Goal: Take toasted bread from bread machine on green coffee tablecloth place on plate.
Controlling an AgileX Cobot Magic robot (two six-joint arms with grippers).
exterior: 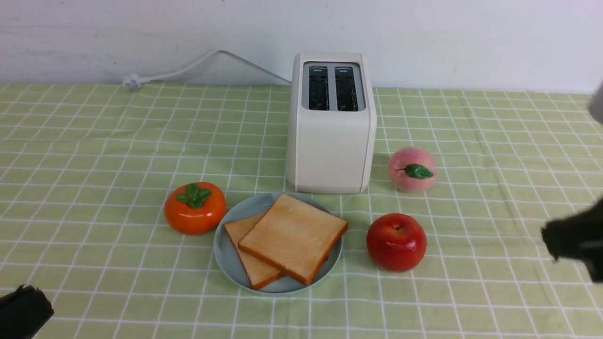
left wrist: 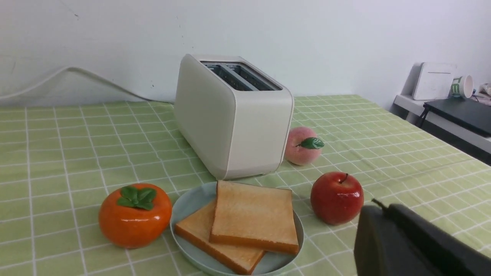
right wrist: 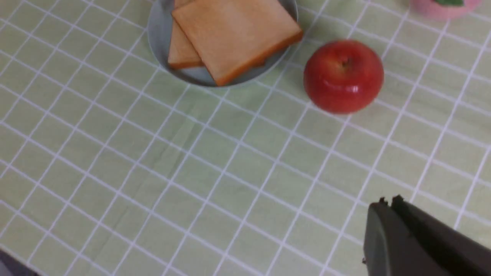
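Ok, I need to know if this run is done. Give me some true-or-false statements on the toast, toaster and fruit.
Both slices of toasted bread lie on the plate. True.
The bread machine holds a slice. False: both slots are empty.
The red apple is left of the plate. False: right; the persimmon is left.
The right pincer is shut, holding nothing. True.

Two toast slices (exterior: pixel 294 238) on plate (exterior: pixel 240 212)
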